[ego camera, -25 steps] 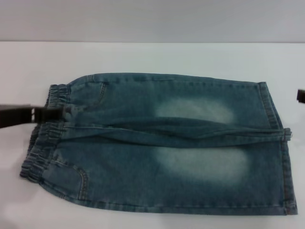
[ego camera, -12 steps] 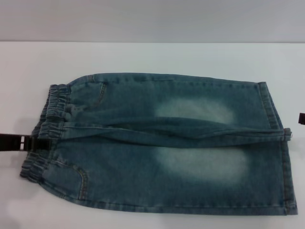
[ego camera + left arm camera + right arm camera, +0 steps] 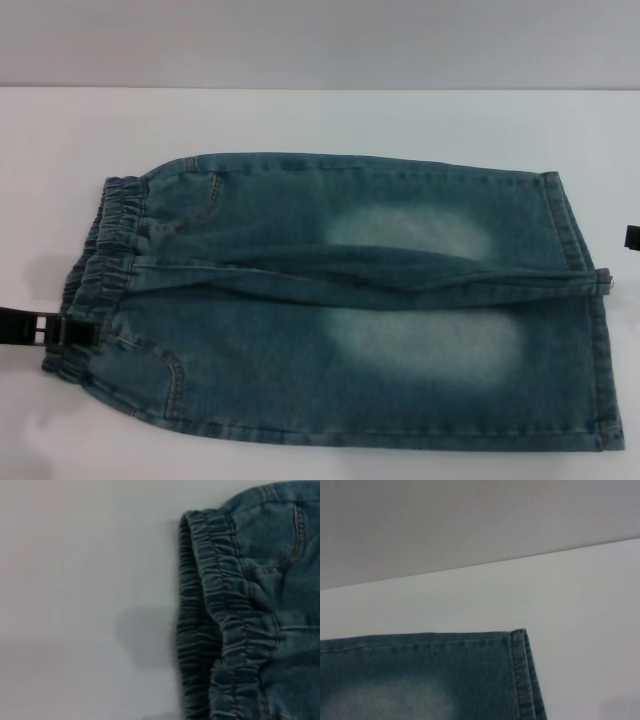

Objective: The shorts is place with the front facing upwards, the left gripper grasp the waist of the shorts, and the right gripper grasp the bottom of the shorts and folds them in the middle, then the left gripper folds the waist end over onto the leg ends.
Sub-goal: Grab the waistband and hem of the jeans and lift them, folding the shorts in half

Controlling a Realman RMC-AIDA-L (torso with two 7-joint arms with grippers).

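Blue denim shorts lie flat with the front up on the white table. The elastic waist is on the left and the leg ends on the right. My left gripper reaches in from the left edge, its dark tip at the near part of the waist. The left wrist view shows the gathered waist from above, with no fingers visible. Only a dark sliver of my right gripper shows at the right edge, just beyond the leg ends. The right wrist view shows a hem corner.
The shorts lie on bare white table that extends behind and to both sides. A grey wall rises beyond the far edge. The shorts' near edge lies close to the front of the head view.
My left gripper has slid along the waist toward the near side, from the middle of the waist to its near part. The right gripper sliver shifted nearer and farther out of view.
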